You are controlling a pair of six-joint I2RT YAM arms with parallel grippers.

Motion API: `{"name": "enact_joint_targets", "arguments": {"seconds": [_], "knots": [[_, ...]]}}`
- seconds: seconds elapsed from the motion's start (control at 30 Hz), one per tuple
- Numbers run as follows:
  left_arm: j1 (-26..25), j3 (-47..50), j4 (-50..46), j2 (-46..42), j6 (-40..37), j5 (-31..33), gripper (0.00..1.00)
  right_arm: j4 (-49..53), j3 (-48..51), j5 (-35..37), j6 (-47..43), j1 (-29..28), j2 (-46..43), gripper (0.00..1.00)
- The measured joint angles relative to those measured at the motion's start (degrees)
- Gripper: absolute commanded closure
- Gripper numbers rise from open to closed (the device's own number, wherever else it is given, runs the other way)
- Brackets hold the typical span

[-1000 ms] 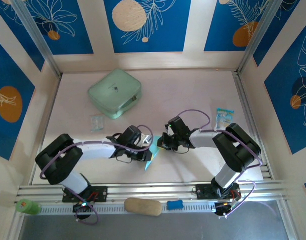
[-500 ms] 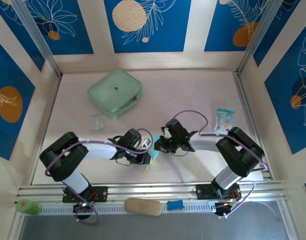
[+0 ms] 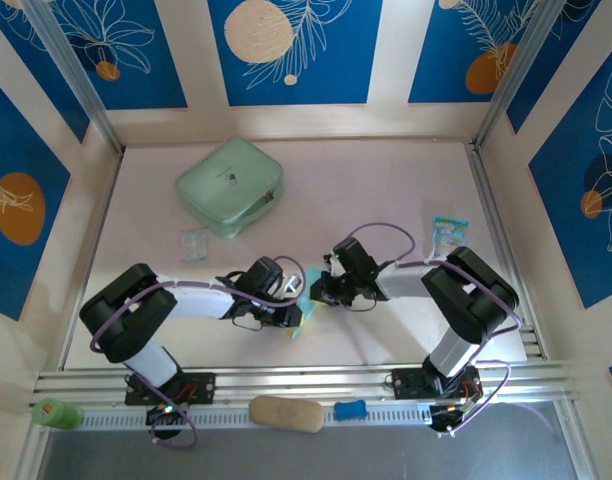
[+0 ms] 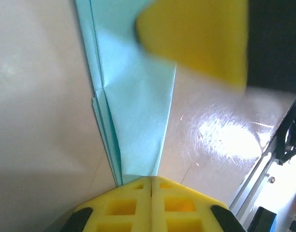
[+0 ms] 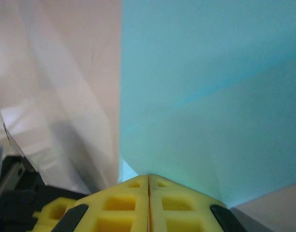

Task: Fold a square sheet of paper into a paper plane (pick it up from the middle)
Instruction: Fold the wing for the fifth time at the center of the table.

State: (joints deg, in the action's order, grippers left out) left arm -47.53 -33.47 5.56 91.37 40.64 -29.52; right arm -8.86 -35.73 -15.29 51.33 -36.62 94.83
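My left arm (image 3: 191, 298) and right arm (image 3: 414, 279): white tube links set between bulky black joint housings, rounded at the corners. Thin purple cables (image 3: 386, 227) loop along each arm from the big housing to the wrist. Both bases (image 3: 169, 388) are black, with small red and green parts and dark wiring. On my left gripper (image 4: 151, 180) and right gripper (image 5: 148, 177), the moulded yellow fingers (image 4: 123, 207) carry rectangular pockets in the face and black trim at the outer corners. From above, the gripper bodies look black.

right gripper (image 5: 149, 180) yellow fingers (image 5: 120, 205) pinched together on creased light-cyan paper plane (image 5: 211, 96), pale tabletop (image 5: 56, 72) at left
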Motion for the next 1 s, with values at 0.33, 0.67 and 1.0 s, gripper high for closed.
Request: {"name": "enact_joint_targets", "arguments": {"seconds": [0.33,0.67,1.0], "knots": [[0.0,0.0,0.2,0.1,0.0,0.0,1.00,-2.7,0.0,-1.9,-1.9,9.6,1.2,0.91],[0.0,0.0,0.2,0.1,0.0,0.0,1.00,-1.8,0.0,-1.4,-2.9,15.7,-1.5,0.87],[0.0,0.0,-0.3,-0.5,0.0,0.5,1.00,3.6,2.0,3.7,-1.5,8.5,-16.4,0.84]]}}
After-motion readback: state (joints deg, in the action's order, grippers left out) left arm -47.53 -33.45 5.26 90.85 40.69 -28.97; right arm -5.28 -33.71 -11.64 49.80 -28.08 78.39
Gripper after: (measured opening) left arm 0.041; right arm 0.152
